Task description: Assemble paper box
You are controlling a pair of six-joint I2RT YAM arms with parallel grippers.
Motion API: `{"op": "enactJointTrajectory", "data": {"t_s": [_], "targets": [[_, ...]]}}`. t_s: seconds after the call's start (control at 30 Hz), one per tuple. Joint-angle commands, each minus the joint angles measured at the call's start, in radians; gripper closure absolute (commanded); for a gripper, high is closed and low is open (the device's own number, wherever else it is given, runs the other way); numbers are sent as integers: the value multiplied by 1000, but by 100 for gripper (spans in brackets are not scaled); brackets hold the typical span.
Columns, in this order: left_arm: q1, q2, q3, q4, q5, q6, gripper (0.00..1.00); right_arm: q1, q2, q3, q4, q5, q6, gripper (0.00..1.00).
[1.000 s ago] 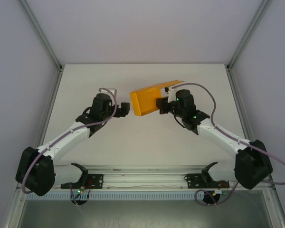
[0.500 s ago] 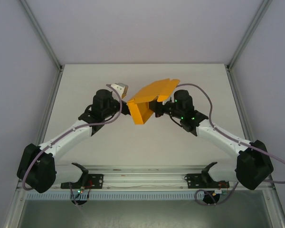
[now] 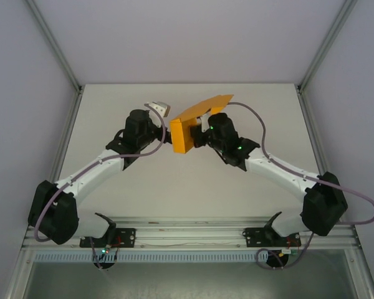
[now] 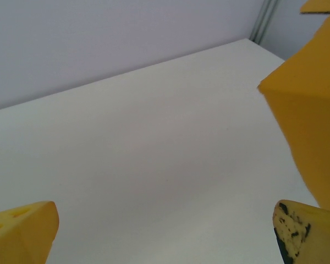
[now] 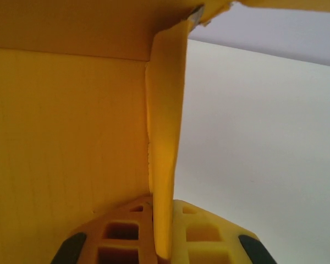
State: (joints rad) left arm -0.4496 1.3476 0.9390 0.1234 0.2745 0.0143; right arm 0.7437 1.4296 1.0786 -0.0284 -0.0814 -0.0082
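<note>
The paper box (image 3: 186,126), bright orange folded card, hangs above the middle of the white table (image 3: 174,187). My right gripper (image 3: 198,136) grips it from the right side. In the right wrist view the right gripper (image 5: 164,231) is shut on a thin upright wall (image 5: 165,137) of the box, with a broad orange panel (image 5: 66,126) to its left. My left gripper (image 3: 164,134) stands just left of the box. In the left wrist view the left gripper (image 4: 165,236) is open wide with nothing between its fingertips (image 4: 22,231), and the box (image 4: 313,121) is at the right edge, beside the right fingertip.
Pale walls and slanted metal frame posts (image 3: 56,50) close in the table at the back and sides. A metal rail (image 3: 187,233) with the arm bases runs along the near edge. Bare table surface (image 4: 154,137) lies ahead of the left gripper.
The right arm has swung left and turned the box, so its flap now points back right. The left arm has moved forward, closer to the box's left side. Both grippers kept their states.
</note>
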Motion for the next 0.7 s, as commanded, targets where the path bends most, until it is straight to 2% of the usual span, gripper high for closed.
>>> {"op": "enactJointTrajectory", "data": {"t_s": [0.0, 0.2, 0.3, 0.4, 0.53, 0.67], "targets": [[-123, -9, 87, 74, 306, 98, 0, 54, 117, 39, -31, 297, 40, 100], [-124, -11, 84, 78, 287, 105, 0, 59, 149, 55, -16, 356, -4, 96], [-124, -17, 74, 90, 283, 104, 0, 59, 168, 74, -64, 353, -24, 83], [-125, -25, 59, 88, 258, 104, 0, 57, 135, 48, -45, 288, -30, 83], [-124, -36, 36, 101, 246, 95, 0, 32, 51, -19, 61, 137, -11, 78], [-124, -42, 26, 96, 220, 88, 0, 0, 2, -31, 87, 3, 23, 87]]}}
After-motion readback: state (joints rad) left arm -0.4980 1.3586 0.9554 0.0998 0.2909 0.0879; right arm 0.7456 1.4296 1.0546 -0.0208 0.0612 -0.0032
